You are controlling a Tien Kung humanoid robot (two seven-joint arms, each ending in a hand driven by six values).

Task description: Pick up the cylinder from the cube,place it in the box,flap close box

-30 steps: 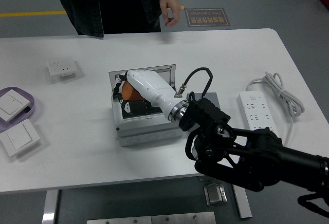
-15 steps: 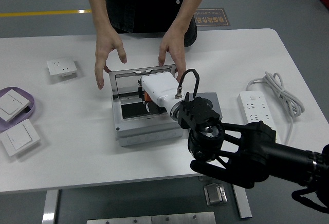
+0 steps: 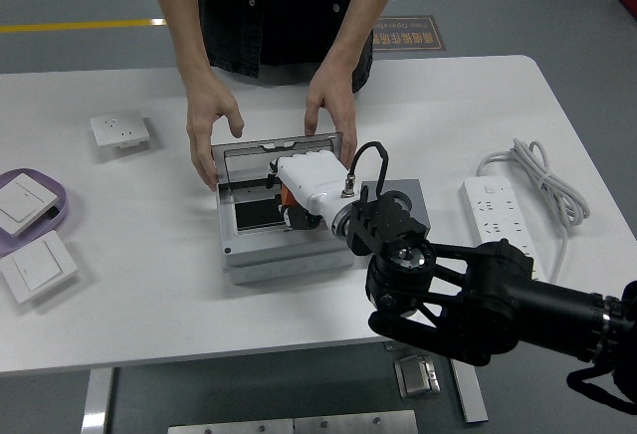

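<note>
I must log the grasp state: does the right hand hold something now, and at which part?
It cannot be told: the right hand reaches into the box, hiding its fingers. Only an orange bit shows beside it.

Lab; white table (image 3: 448, 106), taped floor (image 3: 80, 26)

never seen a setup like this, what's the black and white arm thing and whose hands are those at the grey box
This is one picture from a camera high on a humanoid robot, looking down over a white table. The black arm coming in from the right is the robot's own; it ends in a white right hand, which reaches into the grey box. Something orange shows just under the hand, but whether the fingers grip it is hidden. The bare hands at the far side belong to a person standing opposite: one hand and the other hand sit at the box's raised lid. Also on the table are a power strip, wall switches and a purple tray. The robot's left arm is not visible.
</note>
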